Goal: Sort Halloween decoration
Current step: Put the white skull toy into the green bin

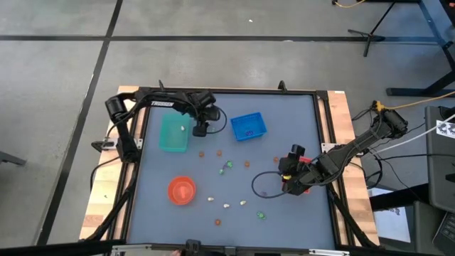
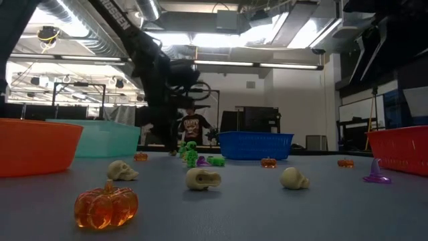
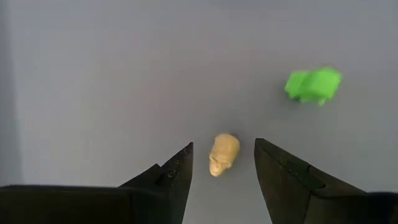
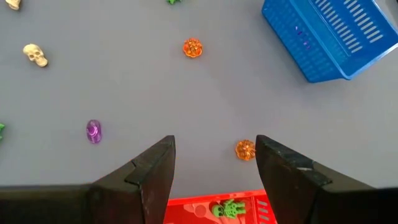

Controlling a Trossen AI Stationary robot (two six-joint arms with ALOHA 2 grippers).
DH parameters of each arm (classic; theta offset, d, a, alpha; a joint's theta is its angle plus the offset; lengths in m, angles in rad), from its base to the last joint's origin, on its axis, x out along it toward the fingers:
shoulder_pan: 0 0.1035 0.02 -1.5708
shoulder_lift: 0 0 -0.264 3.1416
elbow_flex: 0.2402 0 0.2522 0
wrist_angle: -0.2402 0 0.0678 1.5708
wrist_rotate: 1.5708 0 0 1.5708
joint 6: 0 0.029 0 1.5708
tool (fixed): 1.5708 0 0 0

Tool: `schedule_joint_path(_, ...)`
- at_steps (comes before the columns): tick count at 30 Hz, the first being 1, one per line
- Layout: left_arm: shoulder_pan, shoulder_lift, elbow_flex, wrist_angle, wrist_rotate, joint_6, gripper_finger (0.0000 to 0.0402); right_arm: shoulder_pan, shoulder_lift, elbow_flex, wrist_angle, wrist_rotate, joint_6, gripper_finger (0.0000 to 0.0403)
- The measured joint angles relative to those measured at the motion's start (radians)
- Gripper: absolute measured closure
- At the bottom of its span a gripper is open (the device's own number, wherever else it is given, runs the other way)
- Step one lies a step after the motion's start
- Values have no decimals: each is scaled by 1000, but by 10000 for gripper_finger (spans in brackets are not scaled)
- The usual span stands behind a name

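Note:
The Halloween decoration is many tiny trinkets scattered over the grey table: cream skulls [image 1: 226, 206], orange pumpkins [image 1: 218, 152], green figures [image 1: 229, 165] and purple pieces [image 4: 93, 131]. My left gripper [image 3: 222, 144] points steeply down beside the teal tray [image 1: 173, 134]. It is open, with one finger on either side of a cream skull [image 3: 224, 155] that lies on the table. A green figure [image 3: 314, 84] lies a little beyond. My right gripper [image 4: 214, 140] hangs open over the red tray [image 4: 186, 203] at the table's right, with nothing between its fingers.
A blue tray [image 1: 249, 126] stands at the far middle and an orange round bowl [image 1: 181, 190] at the near left. The red tray holds a green figure [image 4: 229, 208]; an orange pumpkin [image 4: 245, 149] lies just beyond it. A person [image 2: 192, 127] stands behind the table.

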Motion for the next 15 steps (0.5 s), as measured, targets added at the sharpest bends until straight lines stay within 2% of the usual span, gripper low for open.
schedule_joint_path(10, 29, 37, 2, 1, 30, -8, 247, 0, 0, 0, 2, 0, 0, 182)
schedule_joint_path(15, 30, 38, 2, -1, 35, -9, 269, 0, 0, 0, 2, 0, -1, 182)
